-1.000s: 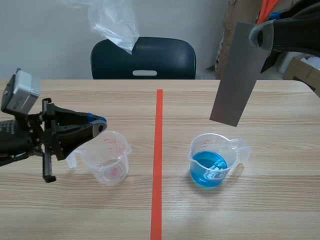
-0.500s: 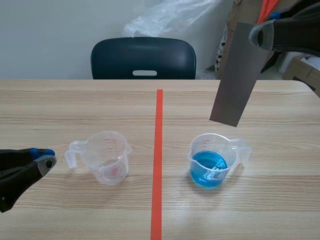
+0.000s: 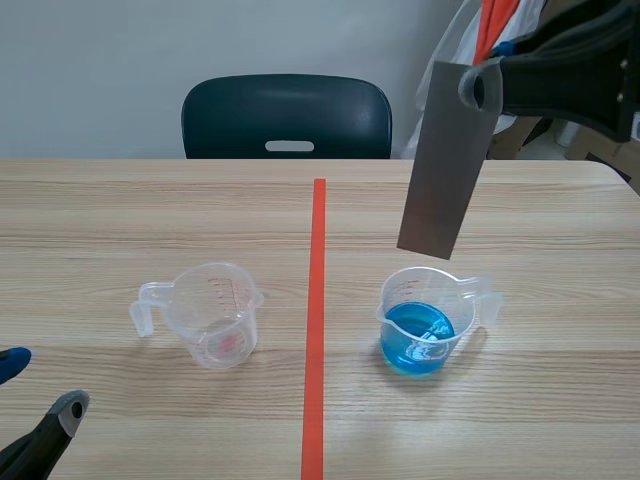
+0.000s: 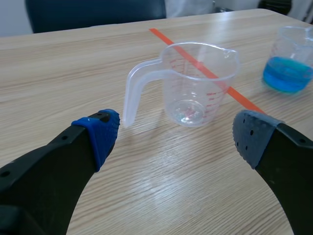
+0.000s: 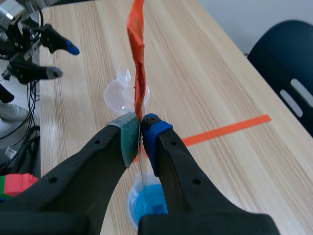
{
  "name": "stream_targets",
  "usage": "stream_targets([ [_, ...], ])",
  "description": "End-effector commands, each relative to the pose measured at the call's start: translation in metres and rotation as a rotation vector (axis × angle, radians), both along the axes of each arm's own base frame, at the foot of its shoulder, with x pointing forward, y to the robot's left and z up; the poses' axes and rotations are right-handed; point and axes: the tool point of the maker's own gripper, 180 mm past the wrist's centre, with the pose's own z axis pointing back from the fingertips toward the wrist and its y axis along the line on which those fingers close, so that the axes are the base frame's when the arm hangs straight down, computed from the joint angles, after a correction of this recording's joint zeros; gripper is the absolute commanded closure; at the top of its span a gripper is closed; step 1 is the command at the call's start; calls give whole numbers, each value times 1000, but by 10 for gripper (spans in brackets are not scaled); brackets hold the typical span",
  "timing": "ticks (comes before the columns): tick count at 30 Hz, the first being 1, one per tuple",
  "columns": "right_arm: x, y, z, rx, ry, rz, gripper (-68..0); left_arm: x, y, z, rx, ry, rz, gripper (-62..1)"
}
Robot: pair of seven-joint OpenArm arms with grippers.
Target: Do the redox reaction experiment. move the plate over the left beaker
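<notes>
A grey metal plate (image 3: 440,160) hangs upright from my right gripper (image 3: 480,88), which is shut on its top end. It hovers above the right beaker (image 3: 425,322), which holds blue liquid, just right of the tape line. In the right wrist view the plate (image 5: 138,73) shows edge-on between the pads of my right gripper (image 5: 142,128), with the blue beaker (image 5: 146,200) beneath. The clear left beaker (image 3: 212,315) stands upright with nothing over it. My left gripper (image 3: 40,388) is open at the near left corner. In its wrist view the left gripper (image 4: 175,125) has that beaker (image 4: 195,83) just ahead.
An orange-red tape line (image 3: 316,300) runs down the middle of the table (image 3: 130,210). A dark chair (image 3: 287,115) stands behind the far edge. Cardboard boxes (image 3: 610,140) sit at the back right.
My left gripper drew back from the left beaker's handle to the near left corner and opened. The right arm carried the plate a little to the left.
</notes>
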Motion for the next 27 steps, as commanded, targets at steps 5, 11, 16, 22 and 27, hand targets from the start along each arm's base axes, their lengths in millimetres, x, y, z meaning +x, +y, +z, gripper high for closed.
stream_targets([
  [5,11,9,17,24,-50,-12,-4,-4,-1,3,-31,-54,133,-508],
  [11,20,27,19,34,-66,-12,-4,-22,-29,4,2,-127,114,-508],
  [16,22,47,18,33,-67,11,-4,-34,-39,9,-23,-162,136,-508],
  [22,21,72,10,17,-71,41,-4,-41,-41,9,-12,-179,161,-508],
  [27,21,95,6,16,-67,60,-4,-42,-33,16,-18,-221,210,-508],
])
